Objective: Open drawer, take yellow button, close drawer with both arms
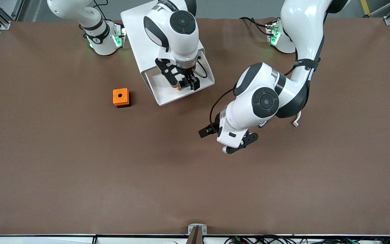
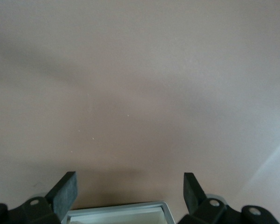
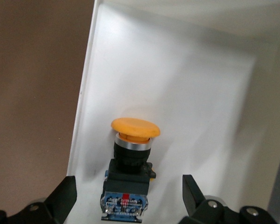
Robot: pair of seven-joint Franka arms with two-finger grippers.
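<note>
Worktop [image 1: 80,176]: brown, carries the cabinet
Cabinet [image 1: 137,30]: white, the landmark, between the two arm bases
Drawer [image 1: 168,93]: top one, pulled out of the cabinet toward the front camera
Left gripper [image 1: 212,130]: over bare worktop, nearer the front camera than the cabinet, fingers [image 2: 65,191] apart, empty
Right gripper [image 1: 186,83]: over the open drawer, fingers [image 3: 63,198] apart astride the button, not clamped
Orange cube [image 1: 121,97]: on the worktop beside the cabinet's drawer, toward the right arm's end
Button [image 3: 130,163]: lying inside the drawer, orange-yellow cap, black body

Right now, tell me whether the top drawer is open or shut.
Open: the drawer juts from the cabinet, its white floor exposed with the button lying inside.
</note>
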